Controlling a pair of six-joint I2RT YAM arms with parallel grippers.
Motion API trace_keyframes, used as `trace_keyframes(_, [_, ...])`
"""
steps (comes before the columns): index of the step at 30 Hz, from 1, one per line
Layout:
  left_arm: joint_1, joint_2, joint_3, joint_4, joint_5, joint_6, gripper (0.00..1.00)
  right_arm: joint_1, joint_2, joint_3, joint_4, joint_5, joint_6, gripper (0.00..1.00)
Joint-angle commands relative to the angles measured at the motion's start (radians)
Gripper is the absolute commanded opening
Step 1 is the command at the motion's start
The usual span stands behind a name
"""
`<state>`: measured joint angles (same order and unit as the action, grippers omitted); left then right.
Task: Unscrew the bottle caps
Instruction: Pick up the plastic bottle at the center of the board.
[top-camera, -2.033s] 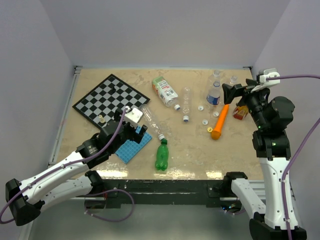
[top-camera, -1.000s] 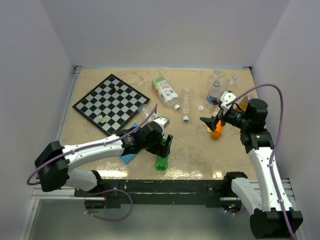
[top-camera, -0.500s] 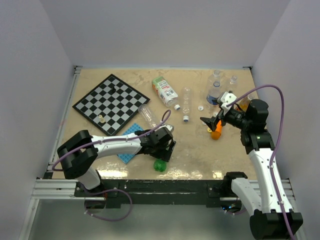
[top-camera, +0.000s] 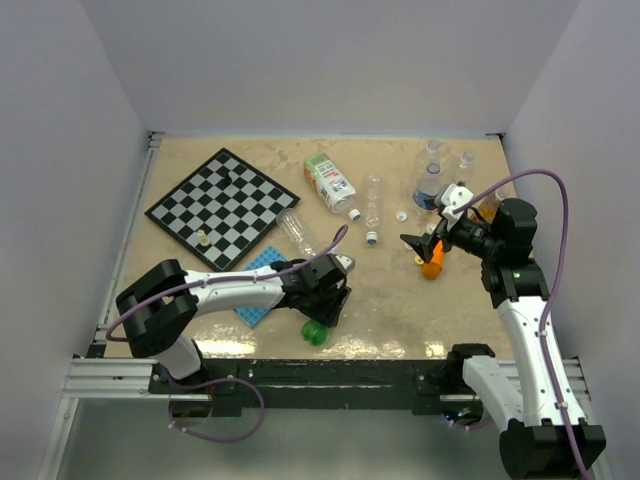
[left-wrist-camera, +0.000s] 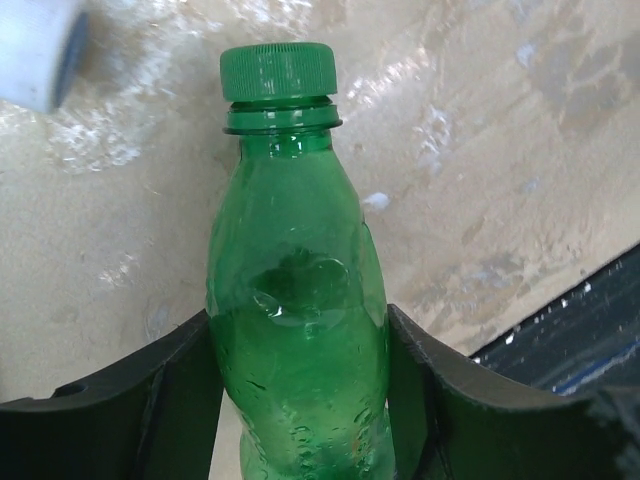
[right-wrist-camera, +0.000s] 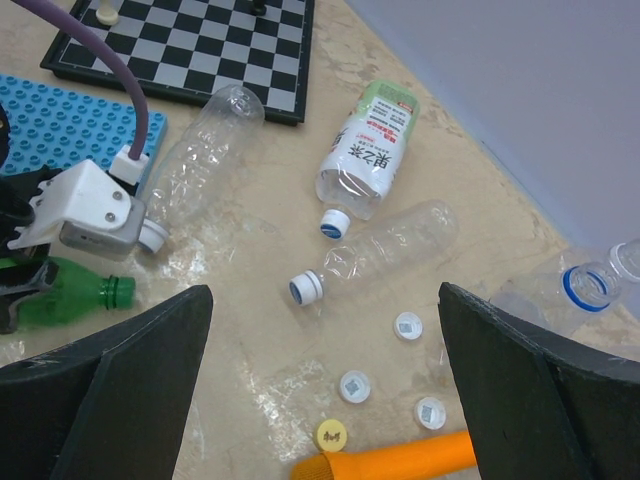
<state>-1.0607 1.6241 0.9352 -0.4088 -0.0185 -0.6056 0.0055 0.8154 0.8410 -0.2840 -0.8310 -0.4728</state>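
**A:** Where's your L gripper (left-wrist-camera: 300, 340)?

**B:** Clenched on the green bottle (left-wrist-camera: 295, 250), fingers (left-wrist-camera: 150, 400) touching both sides. It lies by the table's (top-camera: 390, 300) near edge, green cap (left-wrist-camera: 277, 72) still on.

**A:** And your R gripper (right-wrist-camera: 323, 300)?

**B:** Released, wide, nothing in it. It hangs over loose white caps (right-wrist-camera: 408, 325), near the orange toy (right-wrist-camera: 400, 460).

Bottle (left-wrist-camera: 295, 250) between left pincer (left-wrist-camera: 298, 316) fingers: green; cap (left-wrist-camera: 277, 72) coloured alike
Chessboard (top-camera: 222, 207): chequered black and white
Studded plate (right-wrist-camera: 60, 125): blue
Toy (right-wrist-camera: 400, 460) below right pincer (right-wrist-camera: 322, 292): orange
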Motion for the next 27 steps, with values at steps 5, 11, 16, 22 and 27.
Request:
trace_keyframes(5, [-0.002, -0.184, 0.002, -0.021, 0.127, 0.288, 0.24, -0.002, -0.015, 0.004, -0.017, -0.042, -0.050, 0.98])
trace_keyframes(11, [-0.002, -0.242, 0.019, -0.042, 0.057, 0.582, 0.17, -0.002, 0.011, 0.041, -0.115, -0.132, -0.145, 0.98])
trace_keyframes(16, [-0.001, -0.340, -0.029, 0.083, 0.028, 0.811, 0.15, -0.001, 0.120, 0.176, -0.352, -0.229, -0.370, 0.98])
trace_keyframes(22, [-0.001, -0.454, -0.108, 0.260, 0.023, 0.941, 0.14, -0.002, 0.269, 0.311, -0.737, -0.310, -0.697, 0.98])
trace_keyframes(27, [-0.001, -0.543, -0.186, 0.329, -0.020, 0.991, 0.14, 0.001, 0.343, 0.339, -0.833, -0.349, -0.702, 0.97])
